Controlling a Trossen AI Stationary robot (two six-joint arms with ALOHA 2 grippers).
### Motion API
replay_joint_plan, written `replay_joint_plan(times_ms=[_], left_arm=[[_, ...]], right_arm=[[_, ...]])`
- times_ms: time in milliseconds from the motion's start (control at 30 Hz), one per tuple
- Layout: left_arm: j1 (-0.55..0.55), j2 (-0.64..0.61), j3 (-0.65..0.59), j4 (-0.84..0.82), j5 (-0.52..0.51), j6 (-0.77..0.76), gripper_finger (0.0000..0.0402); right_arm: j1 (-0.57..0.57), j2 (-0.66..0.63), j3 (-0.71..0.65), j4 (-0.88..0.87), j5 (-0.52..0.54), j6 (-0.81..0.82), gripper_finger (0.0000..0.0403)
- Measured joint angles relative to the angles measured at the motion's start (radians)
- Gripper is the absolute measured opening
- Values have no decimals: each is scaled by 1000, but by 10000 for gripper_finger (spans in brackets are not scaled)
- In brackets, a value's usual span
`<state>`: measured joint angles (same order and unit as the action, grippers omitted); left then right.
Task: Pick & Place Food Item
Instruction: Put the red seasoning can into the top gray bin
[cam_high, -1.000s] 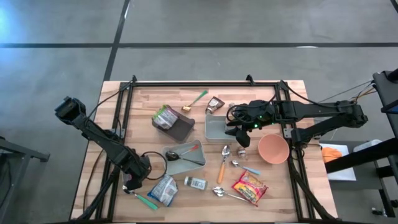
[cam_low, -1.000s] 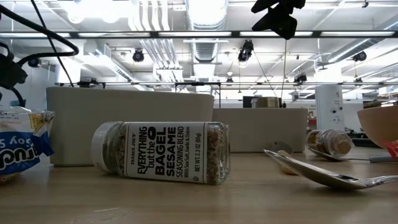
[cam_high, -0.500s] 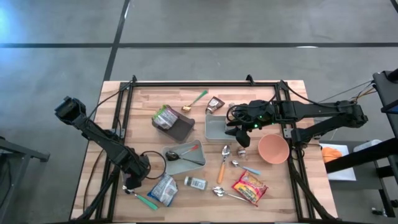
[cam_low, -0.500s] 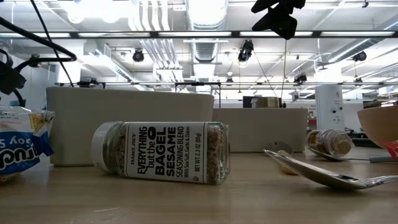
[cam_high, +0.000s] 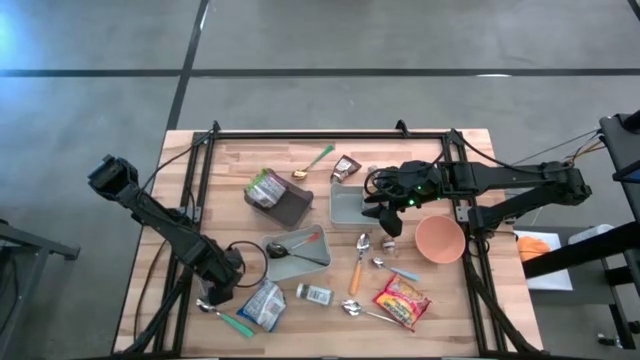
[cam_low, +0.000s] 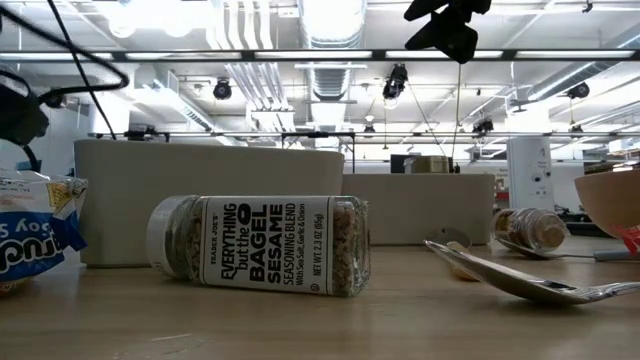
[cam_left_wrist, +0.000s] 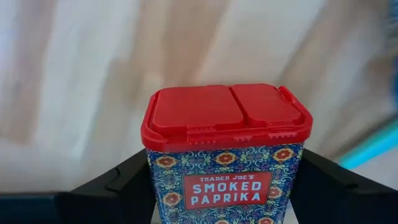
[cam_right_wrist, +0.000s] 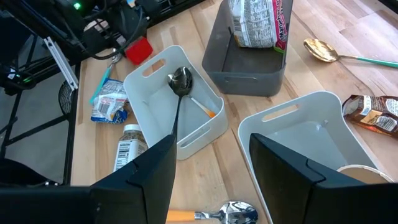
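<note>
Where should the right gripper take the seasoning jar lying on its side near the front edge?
Grip the clear glass seasoning jar across its round labelled body, coming straight down from above. It lies flat on the wooden table, cap toward the blue-and-white snack bag, so fingers should straddle the barrel's width.

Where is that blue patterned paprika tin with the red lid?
The paprika tin sits between the left gripper's fingers, at the table's near-left edge beside the white bin.

a spice tin (cam_left_wrist: 227, 168) with a red hinged lid (cam_left_wrist: 225, 112) and a blue patterned wall reading "smoked paprika" sits upright between the left gripper's (cam_left_wrist: 225, 186) two dark jaws, which press its sides. behind it lies blurred pale wooden surface (cam_left_wrist: 93, 74).
</note>
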<state>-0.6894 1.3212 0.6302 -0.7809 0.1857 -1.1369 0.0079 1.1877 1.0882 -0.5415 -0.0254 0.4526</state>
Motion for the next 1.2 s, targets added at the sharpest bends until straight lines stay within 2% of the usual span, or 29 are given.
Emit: replay_joint_plan(times_ms=[367,567,700,933,1067,1200], left_arm=[[19,-53,36,36,-2,-46,278],[45,-149,74,41,-15,-112,278],[70,-241,91,81,-75,-161,278],[133,-380,91,291,-195,-223,278],[210,-389,90,463,-194,-216,278],[298,-372,90,619,-122,-162,278]], right_arm=[[0,0,0,0,0,0,200],[0,0,0,0,0,0,200],[0,0,0,0,0,0,200],[0,0,0,0,0,0,200],[0,0,0,0,0,0,200],[0,0,0,0,0,2,200]])
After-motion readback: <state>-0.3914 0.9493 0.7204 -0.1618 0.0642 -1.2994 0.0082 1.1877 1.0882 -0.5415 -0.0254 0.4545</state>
